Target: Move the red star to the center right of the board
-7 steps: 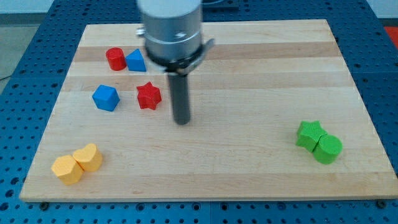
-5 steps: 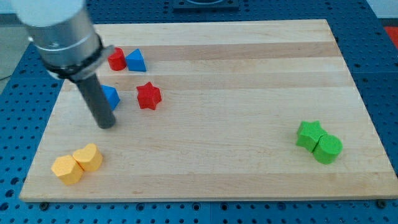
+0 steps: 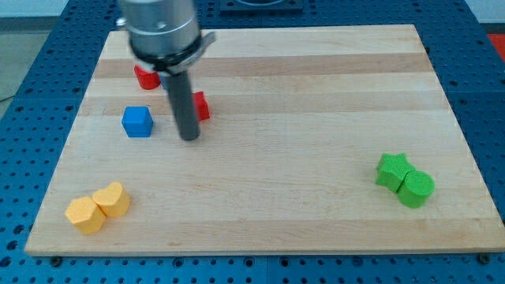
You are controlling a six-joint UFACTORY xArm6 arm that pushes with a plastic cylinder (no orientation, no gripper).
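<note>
The red star (image 3: pixel 202 106) lies in the board's upper left part, mostly hidden behind my rod; only its right edge shows. My tip (image 3: pixel 189 138) rests on the board just below and left of the star, close to it. The blue cube-like block (image 3: pixel 137 121) sits to the left of my tip. The wooden board (image 3: pixel 316 95) fills most of the view.
A red block (image 3: pixel 144 77) shows partly behind the arm near the view's top left. Two yellow blocks (image 3: pixel 83 214) (image 3: pixel 113 199) sit touching at the bottom left. A green star (image 3: pixel 392 170) and a green cylinder (image 3: pixel 416 189) touch at the right.
My tip went from right of the red star to the far left, then back right to just below-left of it. The star now sits slightly up and right. The blue triangle is hidden.
</note>
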